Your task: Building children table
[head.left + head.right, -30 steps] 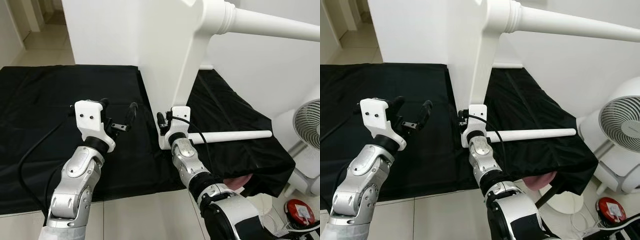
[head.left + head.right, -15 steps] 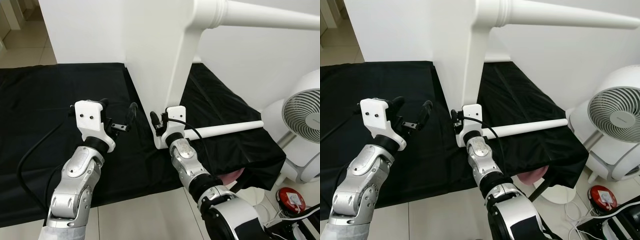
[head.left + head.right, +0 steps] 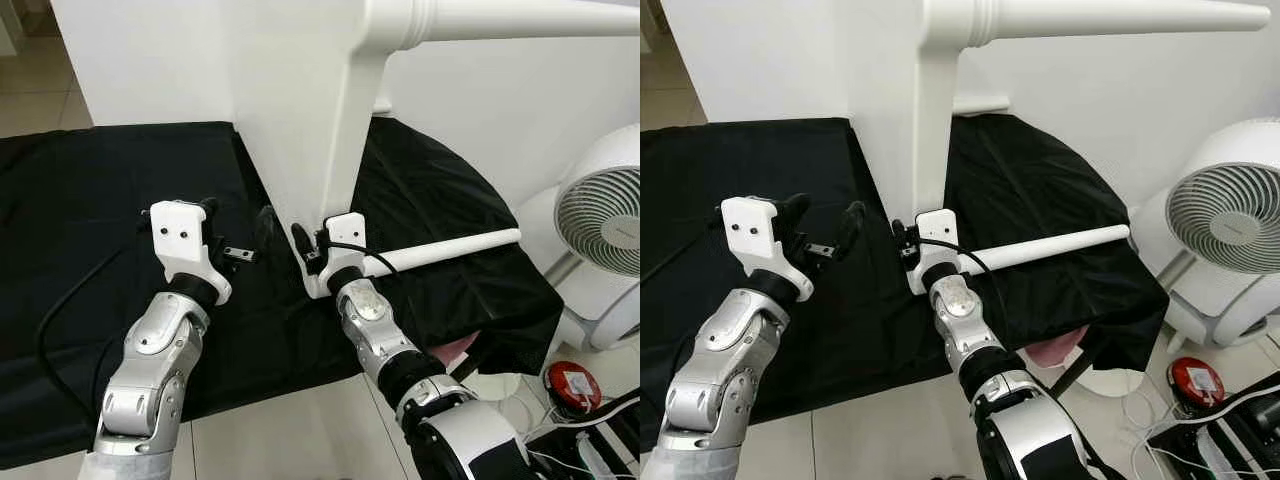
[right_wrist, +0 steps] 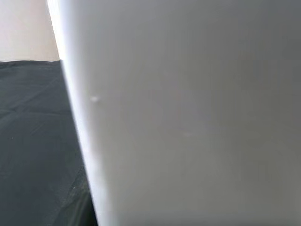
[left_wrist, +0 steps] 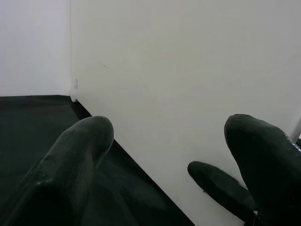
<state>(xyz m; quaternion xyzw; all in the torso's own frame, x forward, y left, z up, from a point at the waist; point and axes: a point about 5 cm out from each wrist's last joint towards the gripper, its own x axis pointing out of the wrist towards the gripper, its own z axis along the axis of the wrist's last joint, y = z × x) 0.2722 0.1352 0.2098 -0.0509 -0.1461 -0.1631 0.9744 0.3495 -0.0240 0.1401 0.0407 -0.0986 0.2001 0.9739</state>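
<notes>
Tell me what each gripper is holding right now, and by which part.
Left gripper is open, holding nothing. Right gripper sits at the white table panel's bottom edge; whether it grips it cannot be told.

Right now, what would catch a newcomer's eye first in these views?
A big white tabletop panel stands on edge on the black cloth, turned legs jutting right. The right end effector is at its lower edge, the open left end effector alongside. A white fan stands far right.
</notes>
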